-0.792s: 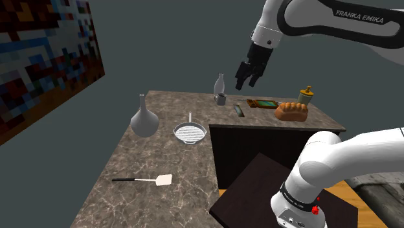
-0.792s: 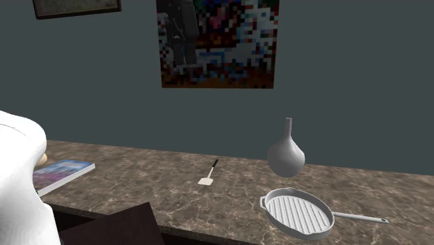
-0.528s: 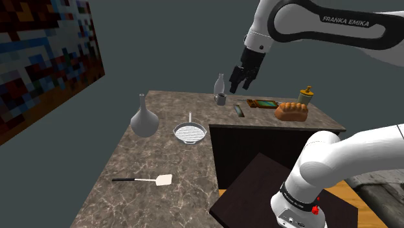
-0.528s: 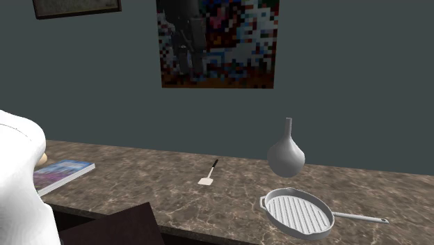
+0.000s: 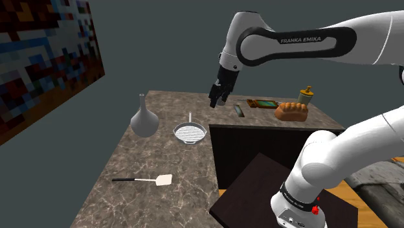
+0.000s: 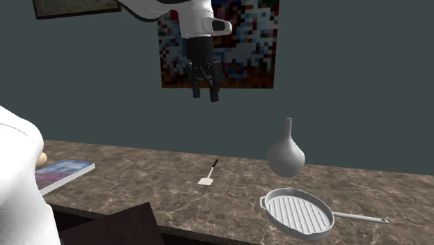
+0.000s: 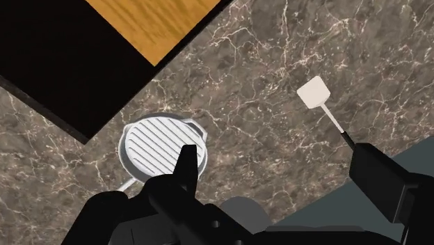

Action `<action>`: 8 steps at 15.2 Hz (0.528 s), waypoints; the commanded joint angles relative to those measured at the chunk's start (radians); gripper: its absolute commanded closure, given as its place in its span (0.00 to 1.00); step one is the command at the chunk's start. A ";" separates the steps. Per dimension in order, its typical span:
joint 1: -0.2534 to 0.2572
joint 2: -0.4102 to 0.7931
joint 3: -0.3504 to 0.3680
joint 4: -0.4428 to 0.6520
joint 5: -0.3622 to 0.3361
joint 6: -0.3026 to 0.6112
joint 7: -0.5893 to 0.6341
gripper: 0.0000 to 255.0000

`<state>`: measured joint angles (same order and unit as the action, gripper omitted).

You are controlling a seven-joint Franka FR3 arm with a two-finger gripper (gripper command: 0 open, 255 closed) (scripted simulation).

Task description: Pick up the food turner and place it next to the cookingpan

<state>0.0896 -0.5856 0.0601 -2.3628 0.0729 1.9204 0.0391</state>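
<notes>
The food turner [image 5: 147,179], with a pale flat blade and a thin dark handle, lies on the marbled counter near its front end in the shoulder view. It also lies behind the pan in the second exterior view, food turner [image 6: 207,173]. The ridged round cookingpan [image 5: 190,133] sits mid-counter, well apart from the turner. My gripper [image 5: 217,98] hangs high above the counter between the pan and the turner, open and empty. From the wrist, the pan [image 7: 163,145] lies by one finger and the turner [image 7: 320,98] beyond the other. My gripper [image 6: 204,90] hovers high over the gap between pan and turner, gripper [image 7: 282,174].
A grey bulb-shaped vase [image 5: 144,120] stands beside the pan, vase [image 6: 286,154]. A bread loaf [image 5: 291,111], a small tray and a jar sit at the counter's far right corner. A book [image 6: 59,172] lies at the second exterior view's left. My stand [image 5: 259,194] adjoins the counter [image 5: 162,155].
My arm has swung toward the shoulder view's left and a little lower, from above the bottle toward the pan. The gripper has entered the second exterior view. Objects have not moved.
</notes>
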 commanded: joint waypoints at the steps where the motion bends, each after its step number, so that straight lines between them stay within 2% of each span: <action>1: 0.014 0.065 0.013 0.003 0.003 0.061 -0.014 0.00; 8: 0.055 0.289 0.055 0.037 0.001 0.238 -0.065 0.00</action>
<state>0.1409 -0.3257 0.1132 -2.3268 0.0752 2.1312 -0.0123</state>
